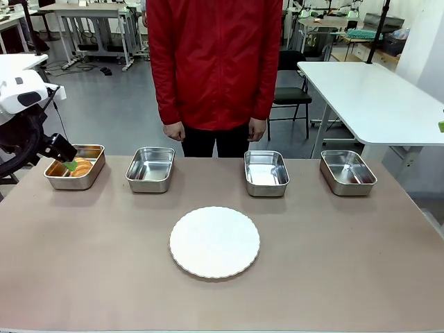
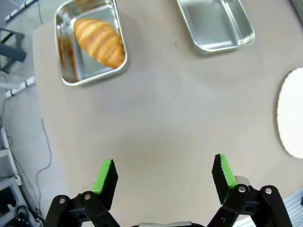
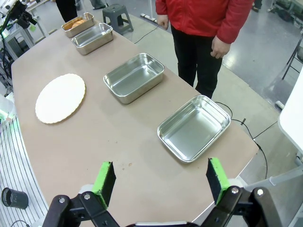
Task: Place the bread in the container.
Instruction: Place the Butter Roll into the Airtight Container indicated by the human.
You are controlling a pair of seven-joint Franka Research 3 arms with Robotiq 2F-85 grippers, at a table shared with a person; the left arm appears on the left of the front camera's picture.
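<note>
I see the big brown table (image 1: 333, 277) first, and most of its top is bare, so I have lots of room to move near my side. A person in a red jacket (image 1: 215, 62) stands at the far edge, hands down by their sides. The round white plate (image 1: 214, 242) sits in the middle with nothing on it and open table all around it. Four shiny pans sit in a row near the far edge, well apart from each other. The container (image 1: 75, 166) is the one at the far left, close to the left edge of the table. The bread (image 2: 99, 42) lies inside it, slanted across the pan. The second pan (image 1: 150, 168), the third pan (image 1: 266, 173) and the fourth pan (image 1: 347, 171) hold nothing. My left gripper (image 2: 163, 176) hangs above bare table just beside the container, its jaws spread wide and holding nothing. My right gripper (image 3: 161, 180) is up high past the right end of the table, also spread wide and holding nothing. I cannot read any writing or labels anywhere.
</note>
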